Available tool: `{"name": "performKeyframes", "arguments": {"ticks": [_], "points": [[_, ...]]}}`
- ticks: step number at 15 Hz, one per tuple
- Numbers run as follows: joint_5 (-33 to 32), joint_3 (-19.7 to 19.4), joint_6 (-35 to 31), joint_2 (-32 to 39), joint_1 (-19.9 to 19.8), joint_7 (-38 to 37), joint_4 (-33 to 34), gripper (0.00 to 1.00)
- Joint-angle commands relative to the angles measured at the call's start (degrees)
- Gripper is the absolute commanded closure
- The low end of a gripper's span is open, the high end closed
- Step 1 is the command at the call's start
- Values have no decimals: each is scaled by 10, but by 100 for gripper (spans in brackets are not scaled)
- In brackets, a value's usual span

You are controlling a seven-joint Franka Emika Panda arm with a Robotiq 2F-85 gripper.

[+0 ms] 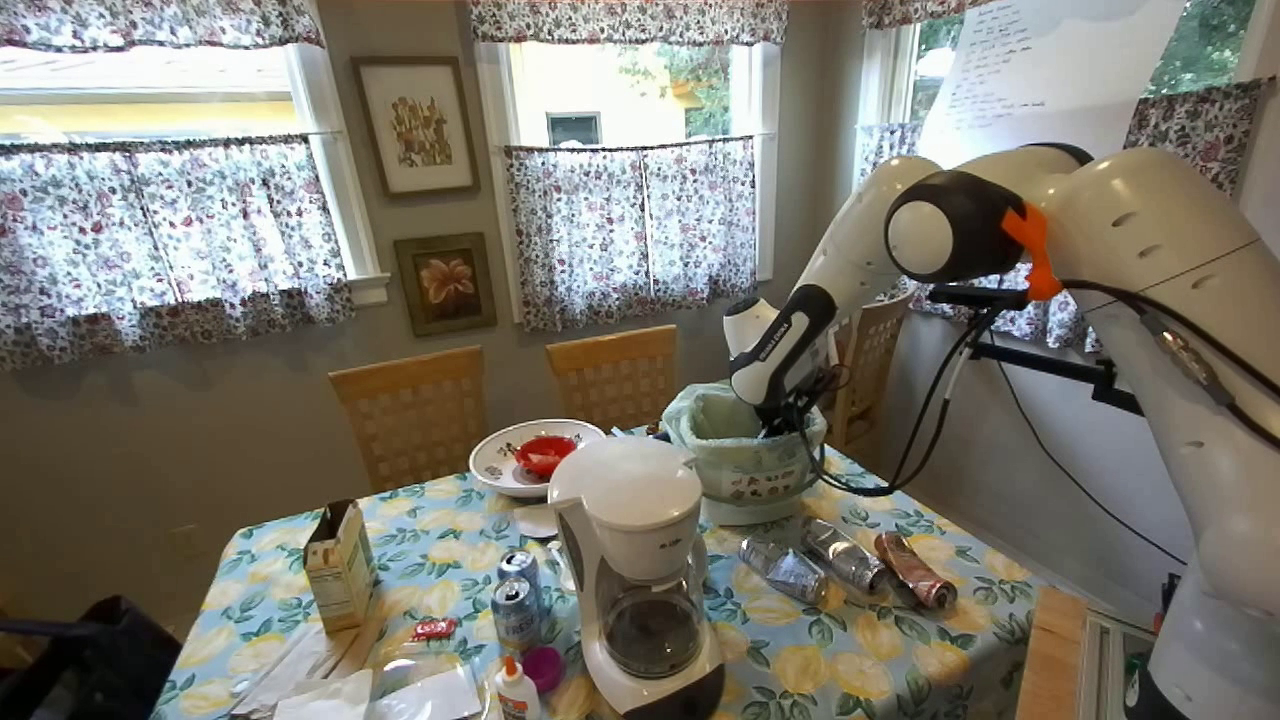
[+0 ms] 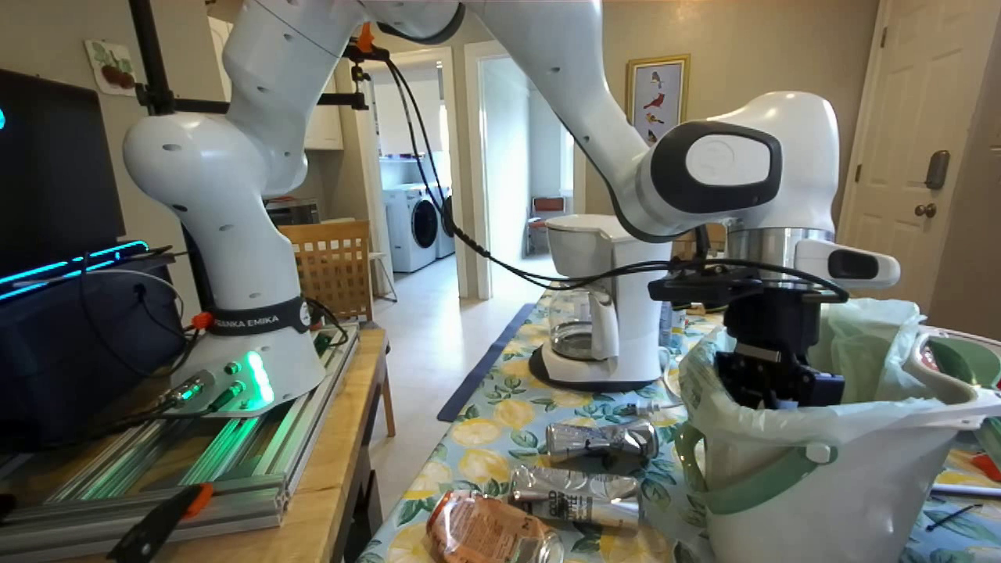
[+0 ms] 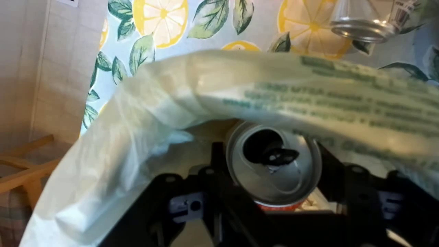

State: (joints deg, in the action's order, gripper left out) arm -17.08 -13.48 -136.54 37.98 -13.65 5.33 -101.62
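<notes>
My gripper (image 3: 271,150) is down inside a white bin (image 2: 821,500) lined with a pale green translucent bag (image 3: 123,133). In the wrist view an upright can (image 3: 253,178) with an opened silver top and black tab sits between my two dark fingers, which are close against its sides. A strip of red shows under its rim, and the bag hides part of its upper side. In both exterior views the gripper (image 1: 778,425) (image 2: 770,383) reaches into the bag's mouth. The fingertips and the can are hidden there by the bin and bag.
Crushed cans (image 1: 785,570) (image 1: 843,553) (image 1: 915,570) lie beside the bin on the lemon-print tablecloth. A white coffee maker (image 1: 625,520) (image 2: 641,313) stands close by. A plate (image 1: 490,460) with a red bowl (image 1: 545,455), upright cans (image 1: 515,610), a box (image 1: 340,570) and glue bottle (image 1: 517,690) are also on the table.
</notes>
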Motion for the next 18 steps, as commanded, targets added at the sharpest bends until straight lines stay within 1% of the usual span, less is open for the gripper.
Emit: {"name": "performKeyframes", "arguments": {"ticks": [1, 5, 11, 14, 16, 18], "points": [[-11, -8, 7, -15, 11, 0, -2, 63], [-19, -14, 4, -51, 21, -4, -18, 63], [-35, -22, 0, -129, 38, -18, -61, 63], [-73, -29, -19, -184, 56, -40, -104, 63], [-102, -27, -17, -221, 65, -47, -131, 63], [-140, -23, -15, -269, 77, -58, -173, 63]]}}
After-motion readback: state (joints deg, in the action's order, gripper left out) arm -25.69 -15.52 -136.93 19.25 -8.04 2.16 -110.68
